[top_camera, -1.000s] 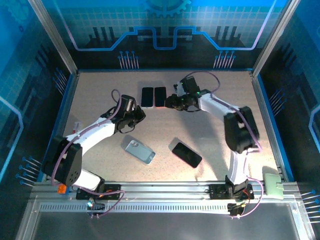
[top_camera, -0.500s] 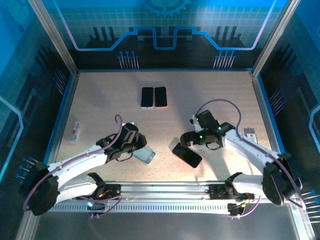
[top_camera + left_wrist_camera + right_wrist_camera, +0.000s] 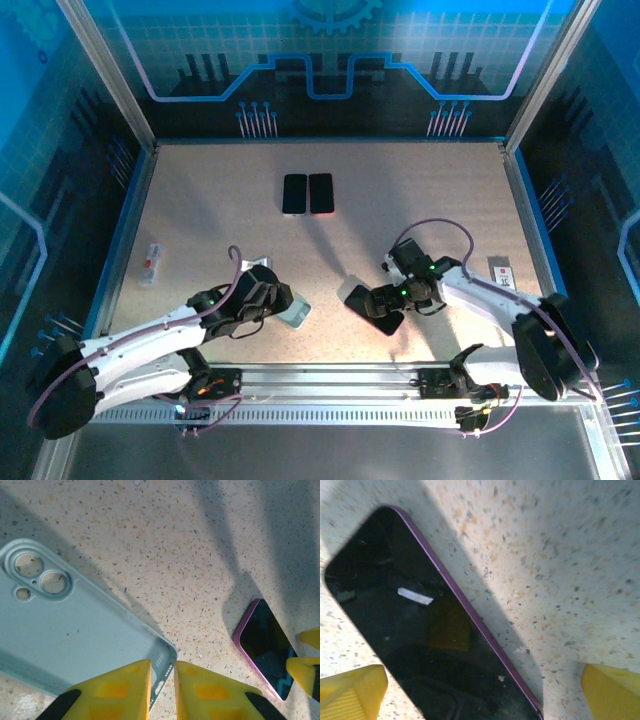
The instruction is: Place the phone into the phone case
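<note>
Seemingly hollow-side-up phone case (image 3: 70, 640), phone (image 3: 410, 625) apart beside it on table (image 3: 175, 545).

My left arm (image 3: 150, 335) stretches low over the near part of the tabletop (image 3: 430, 200). My left gripper (image 3: 162, 667) points down at the tabletop, its fingers (image 3: 115, 685) almost together with a thin slot between. My right arm (image 3: 480, 298) angles toward the tabletop's middle, and my right gripper (image 3: 482, 690) is spread wide just above it.

The left gripper (image 3: 274, 304) is hanging over the left end of the pale phone case (image 3: 296, 315). To its right, the right gripper (image 3: 385, 299) is hovering over the dark phone (image 3: 386, 320). Two spare phones (image 3: 295, 194) are lying side by side at the far end.
</note>
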{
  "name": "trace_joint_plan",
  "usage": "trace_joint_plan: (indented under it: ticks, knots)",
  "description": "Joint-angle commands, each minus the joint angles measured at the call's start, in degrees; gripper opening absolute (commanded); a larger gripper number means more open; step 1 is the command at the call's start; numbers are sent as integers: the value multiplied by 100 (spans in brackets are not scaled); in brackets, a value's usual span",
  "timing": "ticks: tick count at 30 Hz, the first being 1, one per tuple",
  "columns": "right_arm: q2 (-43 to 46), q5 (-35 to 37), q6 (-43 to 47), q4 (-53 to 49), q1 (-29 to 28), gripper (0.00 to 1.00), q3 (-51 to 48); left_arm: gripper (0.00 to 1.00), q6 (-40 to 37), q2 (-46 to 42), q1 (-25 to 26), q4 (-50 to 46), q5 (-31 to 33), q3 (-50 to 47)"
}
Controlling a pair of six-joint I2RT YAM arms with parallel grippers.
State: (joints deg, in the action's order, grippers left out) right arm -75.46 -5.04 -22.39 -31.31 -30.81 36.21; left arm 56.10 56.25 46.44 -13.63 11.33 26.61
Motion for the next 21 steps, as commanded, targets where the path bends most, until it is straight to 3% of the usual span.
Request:
trace_joint_plan:
  ticks: [1, 15, 21]
  knots:
    - [-202, -401, -19, 216, -114, 100, 70, 20, 206, 86, 76, 109, 227, -67]
    - [77, -538, -875, 203, -1068, 100, -174, 21, 86, 483, 86, -72, 306, 282]
    - [-233, -457, -731, -59, -1290, 100, 218, 21, 12, 800, 87, -8, 247, 482]
